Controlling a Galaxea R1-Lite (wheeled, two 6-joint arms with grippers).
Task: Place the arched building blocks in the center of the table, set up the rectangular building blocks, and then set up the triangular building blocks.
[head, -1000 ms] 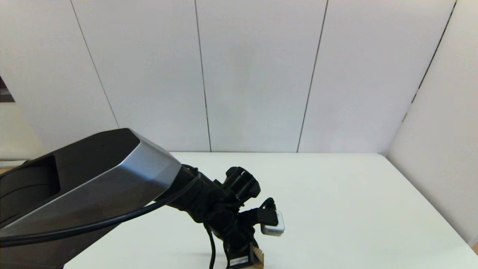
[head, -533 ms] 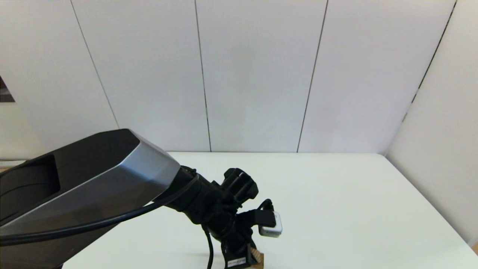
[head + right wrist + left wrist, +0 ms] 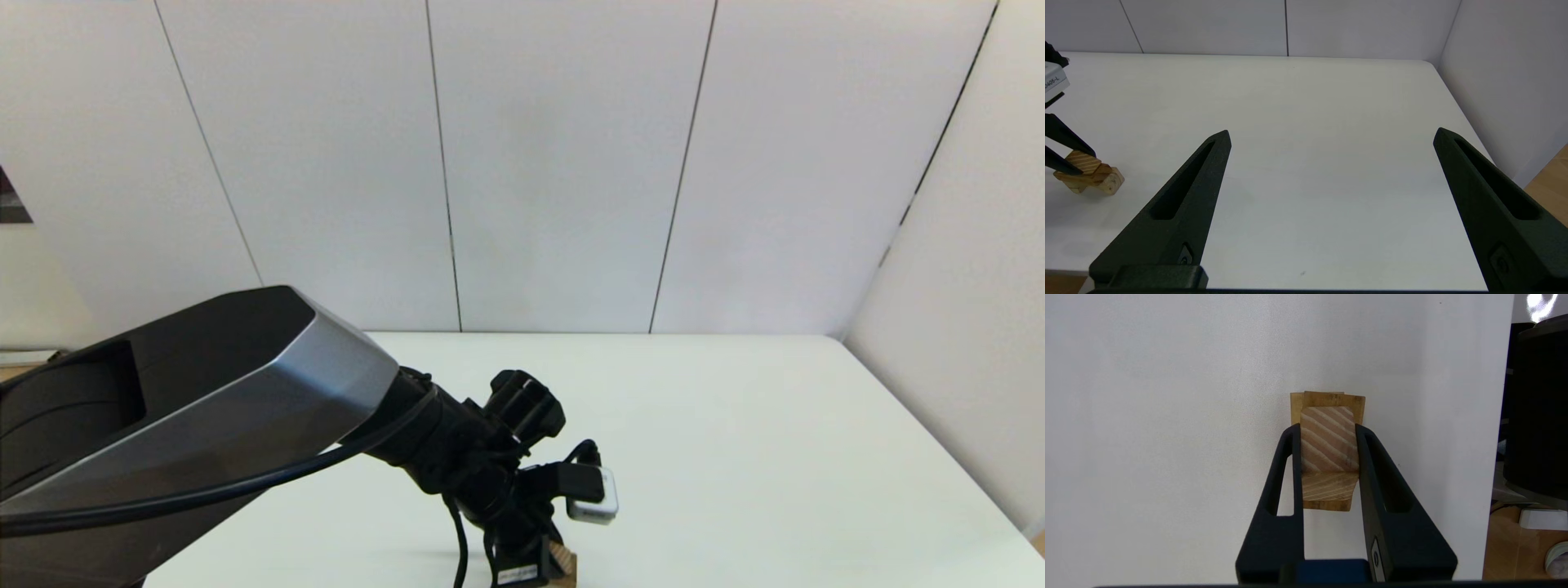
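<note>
Wooden triangular block (image 3: pixel 1329 451) stays clamped in the left gripper (image 3: pixel 1327 430), barely shifted; right gripper (image 3: pixel 1331 136) gapes apart.

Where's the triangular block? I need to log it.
The triangular block sits clamped in the left gripper, on the stacked blocks, near the table's front edge.

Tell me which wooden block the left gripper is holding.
The triangular wedge, the top one: the left gripper is shut on its sides. The flat slab lies under it, ungripped. The right gripper is parked, open.
</note>
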